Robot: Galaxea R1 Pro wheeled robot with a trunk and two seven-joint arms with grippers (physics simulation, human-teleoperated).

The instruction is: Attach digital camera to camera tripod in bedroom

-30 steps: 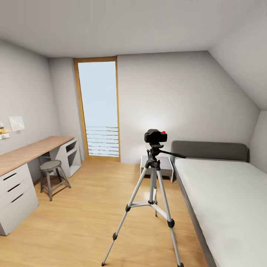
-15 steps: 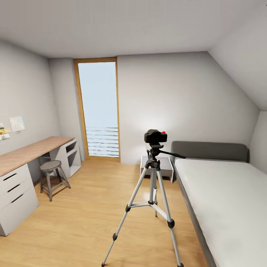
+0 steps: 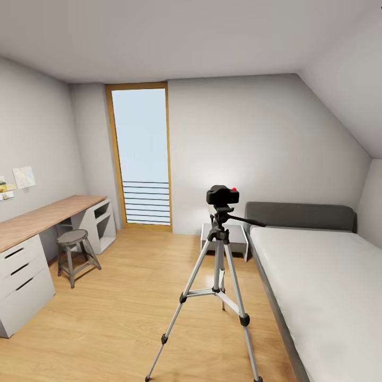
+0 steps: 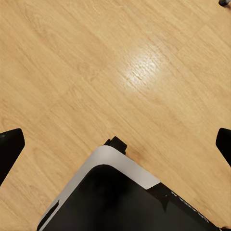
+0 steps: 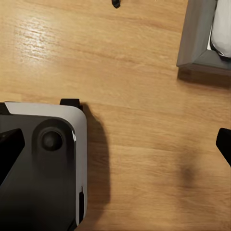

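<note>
A: Head view. The camera tripod (image 3: 218,270) is seen standing upright on the wood floor (image 3: 116,313), 3 legs splayed, just beside the bed (image 3: 318,286). The digital camera (image 3: 222,195) is seated on its head, red dot up.

B: Long axis?

A: Tripod vertical. Its black handle is pointed toward the bed. The camera's facing cannot be told.

B: Wrist views?

A: Mostly floor and the robot's base (image 4: 120,197) are given there. In the left wrist view the left gripper (image 4: 115,144) is seen with fingertips (image 4: 9,147) held wide apart, nothing between. The right gripper (image 5: 115,144) is likewise spread, beside the bed frame corner (image 5: 195,38).
</note>
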